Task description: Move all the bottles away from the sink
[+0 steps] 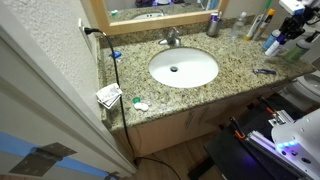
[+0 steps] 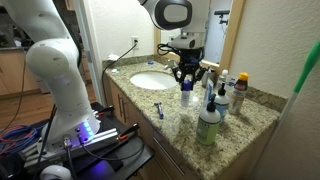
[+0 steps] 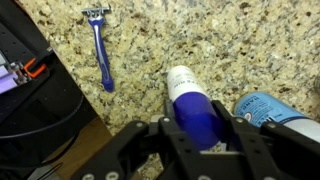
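arm (image 2: 50,65): wrist pointing down over counter (image 3: 200,35) | jaws: clamped on blue bottle (image 3: 198,112)

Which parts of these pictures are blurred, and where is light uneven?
Wrist view: the razor is sharp, the pincer around the blue bottle dark and soft. In an exterior view the near door is blurred, the sink very bright; in an exterior view violet glow tints the robot base.

The blue bottle (image 3: 190,105) looks glossy smooth plastic; the counter (image 3: 200,35), polished speckled granite.
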